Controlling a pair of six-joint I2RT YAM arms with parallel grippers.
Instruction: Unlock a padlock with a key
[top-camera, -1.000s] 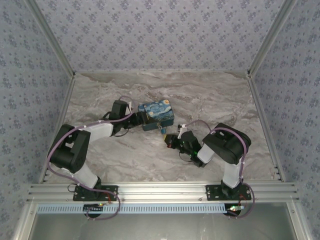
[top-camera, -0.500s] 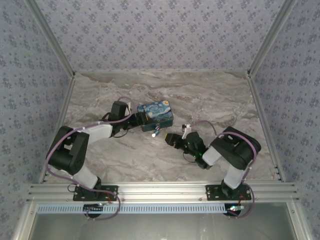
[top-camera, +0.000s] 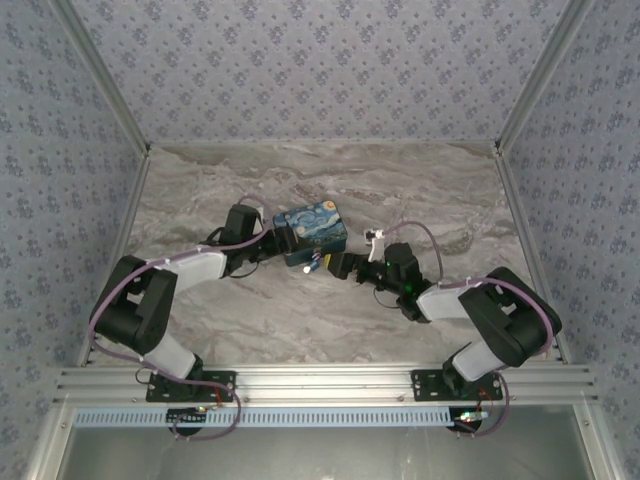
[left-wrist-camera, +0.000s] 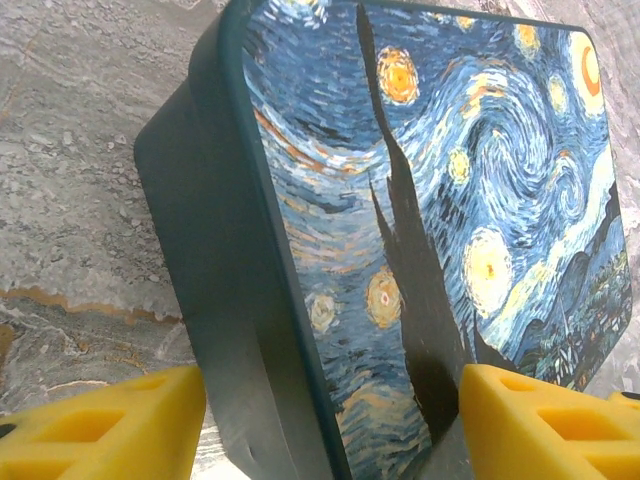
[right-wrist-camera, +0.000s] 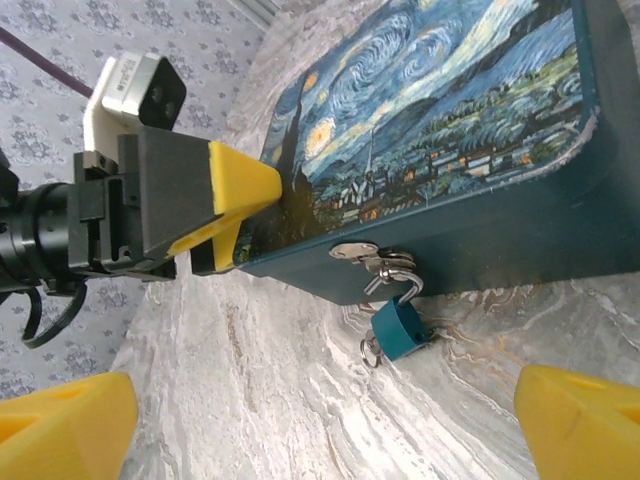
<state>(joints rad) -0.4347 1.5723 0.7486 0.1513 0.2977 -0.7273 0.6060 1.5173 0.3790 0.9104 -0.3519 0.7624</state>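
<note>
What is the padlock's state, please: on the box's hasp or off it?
On: the padlock hangs by its shackle from the hasp of the box. Locked or unlocked: cannot tell.

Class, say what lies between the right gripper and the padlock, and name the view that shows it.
Bare marble tabletop stretches between the right gripper and the padlock hanging on the box; the right wrist view shows it.

The padlock (right-wrist-camera: 402, 327) hangs on the box's (right-wrist-camera: 450, 130) near wall, right claw (right-wrist-camera: 325, 425) beside it.
</note>
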